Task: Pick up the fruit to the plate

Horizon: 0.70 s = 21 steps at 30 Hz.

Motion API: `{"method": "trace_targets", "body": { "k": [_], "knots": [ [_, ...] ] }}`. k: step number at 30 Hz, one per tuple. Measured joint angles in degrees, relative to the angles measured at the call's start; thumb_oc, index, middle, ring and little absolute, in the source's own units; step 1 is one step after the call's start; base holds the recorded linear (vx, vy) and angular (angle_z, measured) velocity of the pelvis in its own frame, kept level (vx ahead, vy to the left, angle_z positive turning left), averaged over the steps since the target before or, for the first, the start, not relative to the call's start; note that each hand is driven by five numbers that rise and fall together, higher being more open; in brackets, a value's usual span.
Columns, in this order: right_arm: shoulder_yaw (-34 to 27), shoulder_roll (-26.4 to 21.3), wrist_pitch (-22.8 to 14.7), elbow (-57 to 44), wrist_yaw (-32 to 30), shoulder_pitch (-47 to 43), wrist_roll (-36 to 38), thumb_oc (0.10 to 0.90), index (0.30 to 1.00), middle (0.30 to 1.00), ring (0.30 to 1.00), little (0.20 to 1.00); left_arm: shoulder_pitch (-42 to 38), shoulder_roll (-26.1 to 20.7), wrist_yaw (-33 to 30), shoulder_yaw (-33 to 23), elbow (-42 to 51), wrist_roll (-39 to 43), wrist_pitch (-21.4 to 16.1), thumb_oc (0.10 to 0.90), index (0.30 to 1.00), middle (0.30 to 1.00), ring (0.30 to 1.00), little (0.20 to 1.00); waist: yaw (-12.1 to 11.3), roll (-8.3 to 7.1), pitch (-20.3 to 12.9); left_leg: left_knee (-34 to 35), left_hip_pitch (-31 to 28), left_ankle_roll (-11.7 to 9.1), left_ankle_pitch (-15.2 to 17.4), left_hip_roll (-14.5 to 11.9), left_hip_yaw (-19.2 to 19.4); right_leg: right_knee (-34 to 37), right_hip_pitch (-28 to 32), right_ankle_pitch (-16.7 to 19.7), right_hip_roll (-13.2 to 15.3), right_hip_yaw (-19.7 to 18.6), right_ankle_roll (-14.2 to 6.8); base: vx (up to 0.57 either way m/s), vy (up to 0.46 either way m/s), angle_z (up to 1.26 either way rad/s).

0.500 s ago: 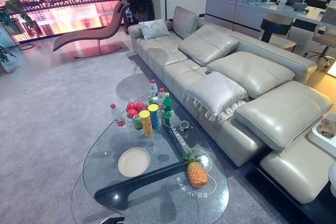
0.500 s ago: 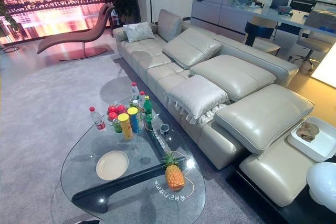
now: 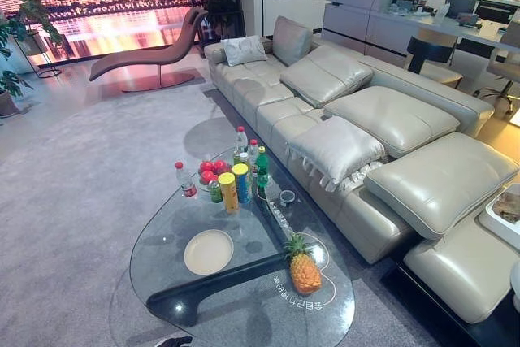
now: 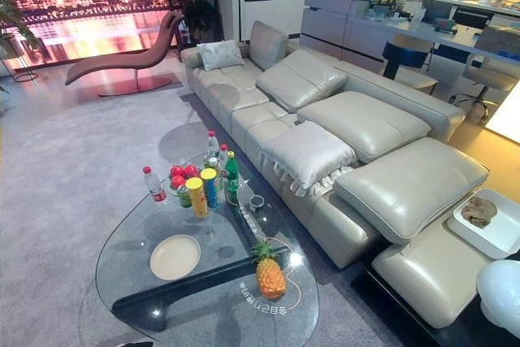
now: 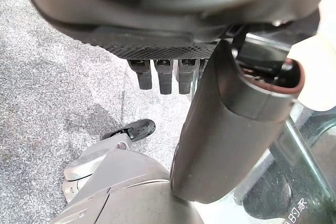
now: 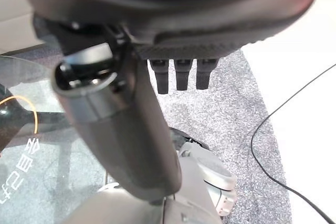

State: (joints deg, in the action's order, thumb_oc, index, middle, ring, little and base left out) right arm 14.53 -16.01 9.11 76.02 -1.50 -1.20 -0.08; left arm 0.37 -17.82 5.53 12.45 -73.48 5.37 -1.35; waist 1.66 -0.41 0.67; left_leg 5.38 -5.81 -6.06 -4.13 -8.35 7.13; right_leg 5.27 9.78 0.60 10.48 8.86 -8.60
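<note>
pineapple [image 3: 305, 267] lies on its side on the glass table [image 3: 162, 241], at 4 o'clock from the empty plate [image 3: 208, 251], apart from it; left hand [image 5: 173, 51] and right hand [image 6: 173, 51] hang with fingers straight, holding nothing

Red fruit [image 3: 211, 170] partly hidden behind cans [image 3: 229, 191]; kind too small to tell.
</note>
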Motion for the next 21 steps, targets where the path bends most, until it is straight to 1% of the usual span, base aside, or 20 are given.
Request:
{"method": "trace_targets", "body": {
  "k": [21],
  "knots": [
    [0.0,0.0,-1.0,0.1,0.0,-0.1,-2.1,0.8,0.9,0.9,0.9,0.9,-0.1,0.0,0.0,0.0,-0.3,0.0,0.1,0.8,0.9,0.9,0.9,0.9,-0.3,0.11,0.1,0.0,0.2,-0.2,0.1,-0.4,-0.3,0.0,0.0,-0.2,-0.4,0.2,0.2,0.02,-0.001,0.0]
  ]
}}
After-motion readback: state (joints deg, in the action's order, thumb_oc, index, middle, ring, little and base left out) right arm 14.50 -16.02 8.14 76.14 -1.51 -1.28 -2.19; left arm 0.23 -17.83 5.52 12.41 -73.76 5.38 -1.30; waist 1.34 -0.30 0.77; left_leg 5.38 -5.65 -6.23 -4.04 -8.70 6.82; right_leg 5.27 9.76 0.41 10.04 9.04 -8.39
